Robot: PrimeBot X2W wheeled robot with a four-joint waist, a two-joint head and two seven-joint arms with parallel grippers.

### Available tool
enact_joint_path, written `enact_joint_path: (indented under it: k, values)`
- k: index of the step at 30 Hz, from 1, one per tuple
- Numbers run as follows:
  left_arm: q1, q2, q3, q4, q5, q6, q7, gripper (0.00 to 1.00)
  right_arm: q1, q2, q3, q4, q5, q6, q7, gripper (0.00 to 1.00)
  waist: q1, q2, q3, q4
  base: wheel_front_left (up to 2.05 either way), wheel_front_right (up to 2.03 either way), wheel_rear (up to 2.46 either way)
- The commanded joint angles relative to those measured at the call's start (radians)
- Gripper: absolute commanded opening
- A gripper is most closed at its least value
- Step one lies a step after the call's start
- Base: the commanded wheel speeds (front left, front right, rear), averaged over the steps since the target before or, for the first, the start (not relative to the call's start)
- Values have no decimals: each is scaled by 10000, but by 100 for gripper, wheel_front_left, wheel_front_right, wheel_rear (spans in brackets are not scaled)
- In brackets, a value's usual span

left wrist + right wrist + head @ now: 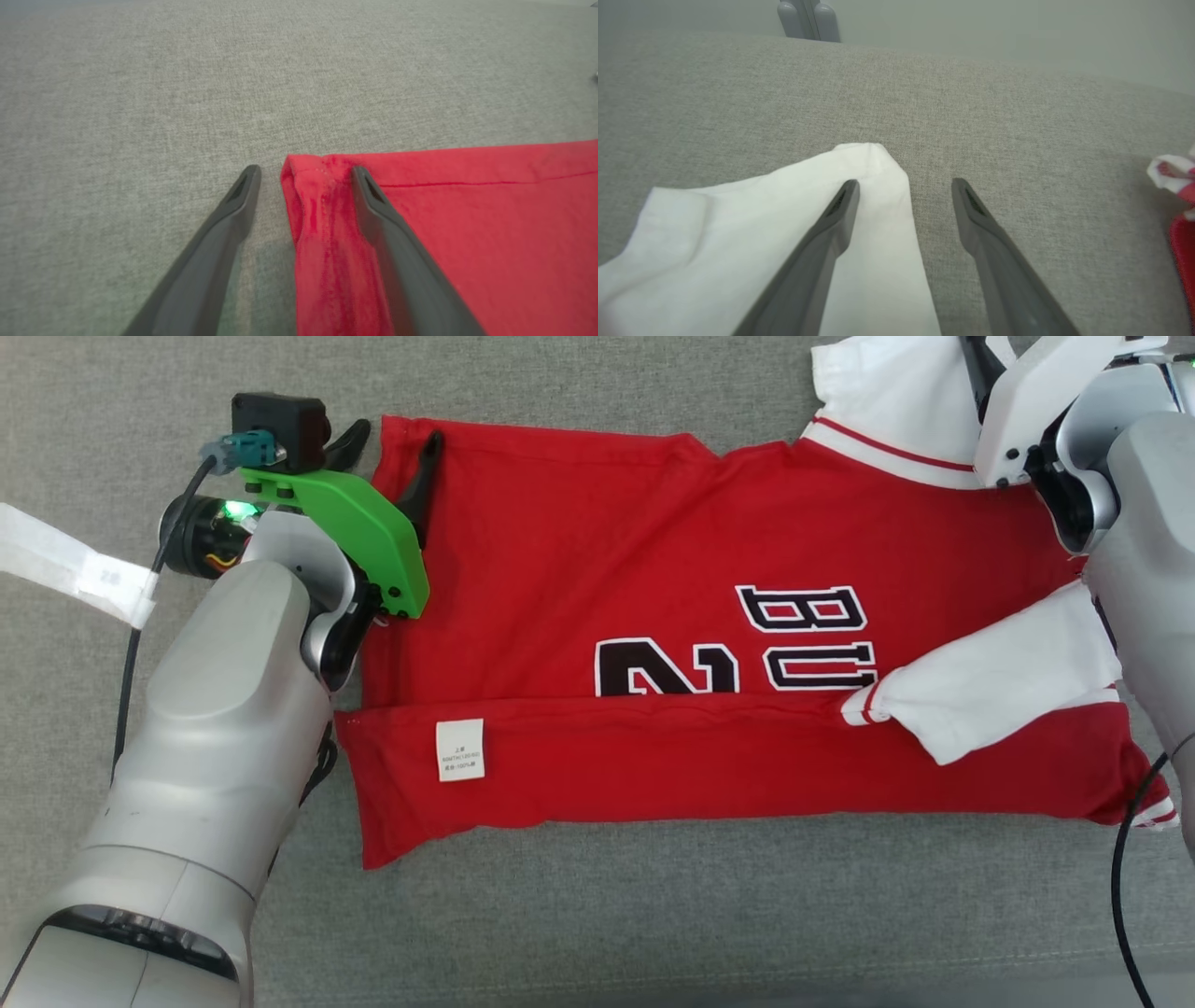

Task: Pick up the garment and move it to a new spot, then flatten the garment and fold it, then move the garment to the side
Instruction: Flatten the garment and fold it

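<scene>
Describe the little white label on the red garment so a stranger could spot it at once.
Start with the red jersey spread across the grey fabric surface. Along its near edge a red strip is folded over; toward that strip's left end lies the label. It is a small square with tiny print, unlike the large white sleeves at the jersey's right end.

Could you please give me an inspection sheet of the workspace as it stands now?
Surface: grey fabric, flat.
Job's things: red jersey spread out, near edge folded over with care label showing; one white sleeve folded across the body, the other out at the far right corner.
Clutter: white tape strip at the left.
Grippers: left gripper open, straddling the jersey's hem corner; right gripper open, one finger over the far sleeve.
Cables: black cable along the left arm, another by the right arm.
Surroundings: pale grey fixture beyond the surface.
</scene>
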Motion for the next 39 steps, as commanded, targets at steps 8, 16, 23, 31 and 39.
enact_joint_path:
  k: [8,16,23,31,39]
  values:
    - [-161,-124,-691,376,-856,24,133,13,-650,17,349,836,449,1,265,49,0,0,319,307,0,0,0]
    - [-179,56,-1056,298,-1480,24,-596,0,-494,-56,505,893,961,1,-662,0,0,0,-43,214,0,0,0]
    - [193,152,-1319,228,-1765,23,-1604,0,445,-283,1008,377,1312,1,-2039,0,0,0,-857,2,0,0,0]
    - [847,362,-1460,-9,-2063,23,-2151,0,1857,-613,1543,-850,1916,1,-2831,0,0,0,-1737,-311,0,0,0]
    - [1823,548,-1252,-687,-1936,115,-2397,0,3809,-1238,1232,-2707,2481,1,-3010,0,0,0,-2360,-452,0,0,0]
